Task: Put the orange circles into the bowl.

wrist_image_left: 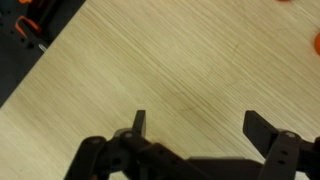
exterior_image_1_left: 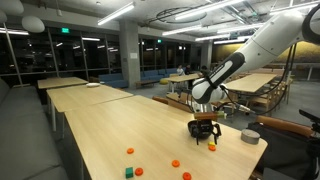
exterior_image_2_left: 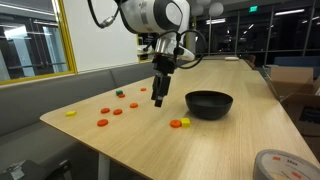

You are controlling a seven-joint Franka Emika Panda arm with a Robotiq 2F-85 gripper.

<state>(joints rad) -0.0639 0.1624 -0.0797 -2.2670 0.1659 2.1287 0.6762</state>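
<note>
The black bowl point(exterior_image_2_left: 209, 104) sits on the wooden table. Several orange circles lie loose on the table, among them one point(exterior_image_2_left: 175, 124) just in front of the bowl, a group point(exterior_image_2_left: 118, 112) further away, and others point(exterior_image_1_left: 175, 162) near the table's front. My gripper point(exterior_image_2_left: 158, 98) hangs beside the bowl, a little above the table. In the wrist view the gripper point(wrist_image_left: 200, 125) is open, with only bare wood between its fingers point(wrist_image_left: 262, 128). In an exterior view the gripper point(exterior_image_1_left: 205, 122) overlaps the bowl, so the bowl is hard to make out there.
A small green block point(exterior_image_2_left: 120, 94) and a yellow piece point(exterior_image_2_left: 70, 113) lie among the circles. A pale grey round object point(exterior_image_1_left: 250, 136) stands near the table's far corner. A tape roll point(exterior_image_2_left: 285, 165) is at the near edge. The table edge point(wrist_image_left: 40, 70) shows in the wrist view.
</note>
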